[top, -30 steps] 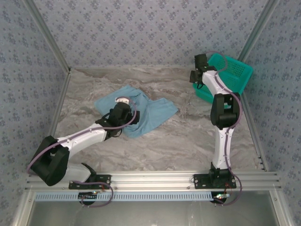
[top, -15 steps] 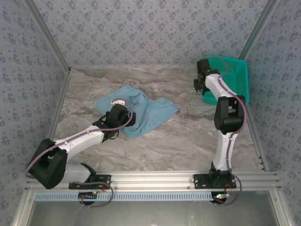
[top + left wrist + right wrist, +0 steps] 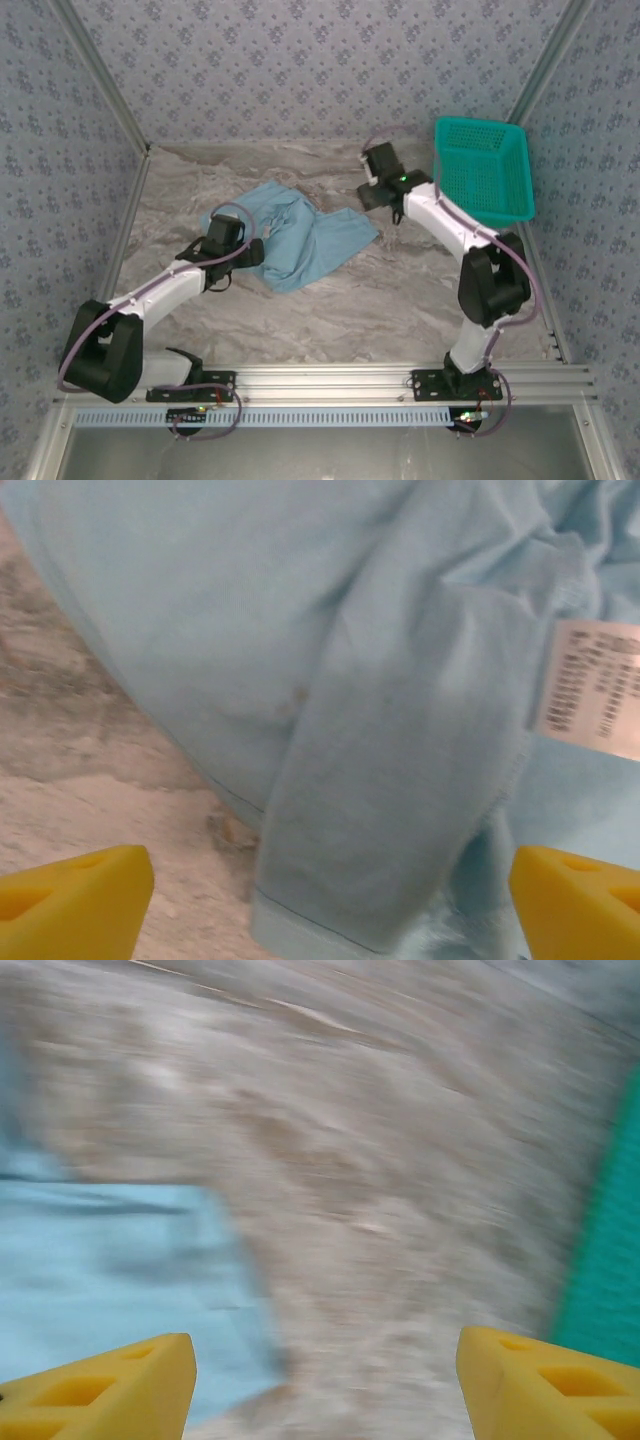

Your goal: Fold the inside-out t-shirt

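From above, we see the inside-out t-shirt (image 3: 305, 240) lying rumpled on the worktop (image 3: 400, 290), left of the teal basket (image 3: 485, 170) and well apart from it. The left pincer (image 3: 232, 240) hangs over the t-shirt's end farthest from the basket. The right pincer (image 3: 375, 188) sits between the basket and the t-shirt.

In the left wrist view, our left pincer (image 3: 325, 910) stands wide apart above a fold of the t-shirt (image 3: 300, 630), where a white tag (image 3: 590, 685) lies on the cloth.

The right wrist view is blurred. Our right pincer (image 3: 325, 1385) is spread with nothing between its tips. The t-shirt (image 3: 110, 1260) lies across bare worktop (image 3: 380, 1160) from the basket (image 3: 610, 1260).
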Available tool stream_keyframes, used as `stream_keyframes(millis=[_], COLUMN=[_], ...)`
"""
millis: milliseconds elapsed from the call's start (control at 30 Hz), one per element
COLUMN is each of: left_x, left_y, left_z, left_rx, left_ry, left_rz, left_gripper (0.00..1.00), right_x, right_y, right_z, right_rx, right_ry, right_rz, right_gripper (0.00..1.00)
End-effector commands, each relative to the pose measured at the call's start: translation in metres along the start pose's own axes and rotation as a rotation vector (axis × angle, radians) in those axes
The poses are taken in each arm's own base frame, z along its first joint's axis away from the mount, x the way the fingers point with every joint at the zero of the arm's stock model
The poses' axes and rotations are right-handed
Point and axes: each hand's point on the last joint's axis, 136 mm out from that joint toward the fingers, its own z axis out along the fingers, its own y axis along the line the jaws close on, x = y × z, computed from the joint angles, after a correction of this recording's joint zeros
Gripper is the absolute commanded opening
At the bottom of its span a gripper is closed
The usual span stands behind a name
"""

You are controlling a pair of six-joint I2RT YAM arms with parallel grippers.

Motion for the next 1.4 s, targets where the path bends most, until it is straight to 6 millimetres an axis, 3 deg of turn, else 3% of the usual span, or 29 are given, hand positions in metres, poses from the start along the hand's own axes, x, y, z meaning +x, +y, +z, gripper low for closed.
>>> stream_keyframes(millis=[0, 167, 300, 500, 533, 633, 733, 833, 900, 1000, 1100, 1233, 1300, 1367], left_x=[0.007, 0.008, 0.008, 0.016, 0.018, 0.021, 0.010, -0.014, -0.035, -0.073, -0.105, -0.143, -0.156, -0.163], left_y=[-0.021, -0.032, -0.040, -0.035, -0.034, -0.027, -0.027, -0.033, -0.039, -0.050, -0.055, -0.051, -0.053, -0.061], left_z=[-0.006, 0.004, 0.017, 0.038, 0.040, 0.043, 0.035, 0.008, -0.021, -0.080, -0.140, -0.209, -0.231, -0.243], left_rx=[0.099, 0.071, 0.067, 0.006, 0.001, -0.023, -0.013, 0.031, 0.079, 0.191, 0.281, 0.324, 0.339, 0.374], left_ry=[0.054, 0.073, 0.102, 0.157, 0.166, 0.165, 0.118, 0.026, -0.061, -0.238, -0.417, -0.628, -0.685, -0.693], left_rz=[0.002, 0.078, 0.099, 0.127, 0.131, 0.125, 0.115, 0.101, 0.081, 0.051, 0.021, 0.009, 0.018, 0.030], left_gripper=[0.87, 0.77, 0.68, 0.51, 0.47, 0.31, 0.14, 0.01, 0.00, 0.00, 0.00, 0.00, 0.00, 0.00], right_x=[0.031, 0.057, 0.057, 0.061, 0.063, 0.065, 0.062, 0.052, 0.044, 0.024, -0.006, -0.036, -0.044, -0.047], right_y=[0.045, 0.052, 0.059, 0.068, 0.070, 0.069, 0.050, 0.022, -0.006, -0.051, -0.088, -0.116, -0.124, -0.129], right_z=[0.016, 0.051, 0.074, 0.108, 0.113, 0.118, 0.112, 0.091, 0.069, 0.020, -0.045, -0.120, -0.141, -0.148], right_rx=[-0.189, -0.195, -0.258, -0.286, -0.287, -0.275, -0.217, -0.160, -0.088, 0.005, 0.057, 0.084, 0.092, 0.098], right_ry=[0.067, 0.189, 0.210, 0.247, 0.251, 0.264, 0.242, 0.194, 0.153, 0.042, -0.131, -0.323, -0.361, -0.364], right_rz=[0.088, 0.121, 0.186, 0.203, 0.202, 0.204, 0.206, 0.213, 0.217, 0.251, 0.308, 0.345, 0.335, 0.335], right_gripper=[0.72, 0.72, 0.73, 0.69, 0.64, 0.36, 0.18, 0.08, 0.02, 0.00, 0.00, 0.00, 0.00, 0.00])
